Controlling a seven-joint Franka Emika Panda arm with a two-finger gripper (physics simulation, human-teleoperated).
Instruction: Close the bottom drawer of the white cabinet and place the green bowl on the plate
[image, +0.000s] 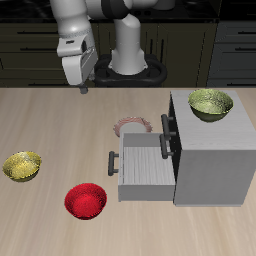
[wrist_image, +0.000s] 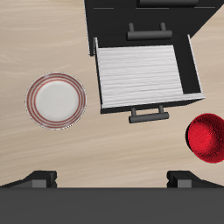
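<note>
Nothing ticked off yet, by the look of it. The bottom drawer of the white cabinet stands pulled well out, its ribbed inside on full show and its dark bar handle facing the open bench. That job is wholly undone.

And the green bowl? It sits up on the cabinet's top, towards the back, nowhere near its target. The plate lies bare on the bench just behind the open drawer and beside the cabinet's front, pale centre showing clean in the wrist view.

The gripper hangs high over the back of the bench, well apart from drawer, bowl and plate alike. Its fingers are spread wide with nothing between them.

Two bystanders on the bench: a golden bowl out by the left edge and a red bowl near the front, close to the drawer's handle.

So both halves remain, I'd judge: push that drawer home, then fetch the bowl down onto the plate.
</note>
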